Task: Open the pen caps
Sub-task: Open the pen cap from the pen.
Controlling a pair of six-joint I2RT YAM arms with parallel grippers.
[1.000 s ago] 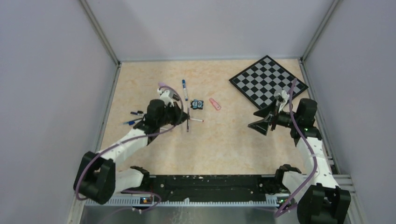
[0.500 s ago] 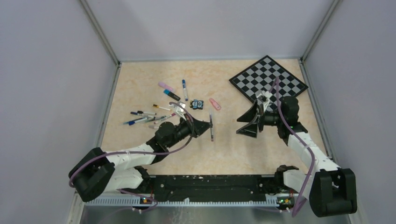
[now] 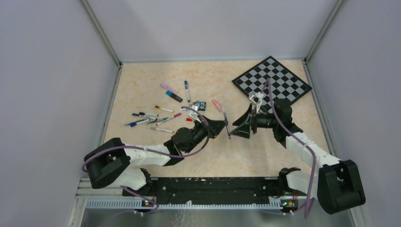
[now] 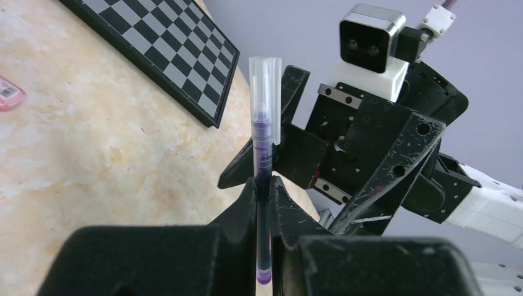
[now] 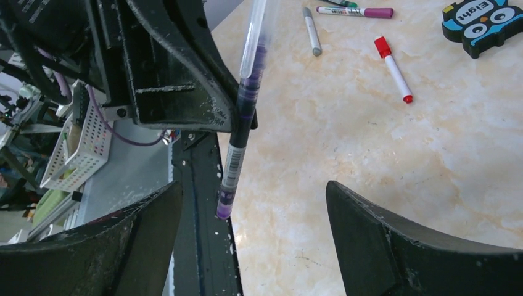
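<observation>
My left gripper (image 3: pixel 222 126) is shut on a thin purple pen (image 3: pixel 227 124), held above the table's middle. In the left wrist view the pen (image 4: pixel 264 176) stands upright between my jaws, its clear cap (image 4: pixel 266 92) on the upper end. My right gripper (image 3: pixel 239 124) faces it from the right, open, jaws wide. In the right wrist view the pen (image 5: pixel 239 126) hangs just beyond and between my open fingers (image 5: pixel 370 228), nearer the left one, and only my left gripper touches it. The cap (image 5: pixel 254 37) sits on the pen. More capped pens (image 3: pixel 151 118) lie in a cluster at the left.
A chessboard (image 3: pixel 272 82) lies at the back right. A small black-and-blue toy block (image 3: pixel 201 105) and a pink piece (image 3: pixel 217 105) lie behind the grippers. A red-capped marker (image 5: pixel 393 68) lies on the table near the left arm. Other pens (image 3: pixel 187 90) lie further back.
My left arm lifted the purple pen from the pile and carried it right to the table's middle. My right arm swung left from the chessboard to face it, jaws staying open.
</observation>
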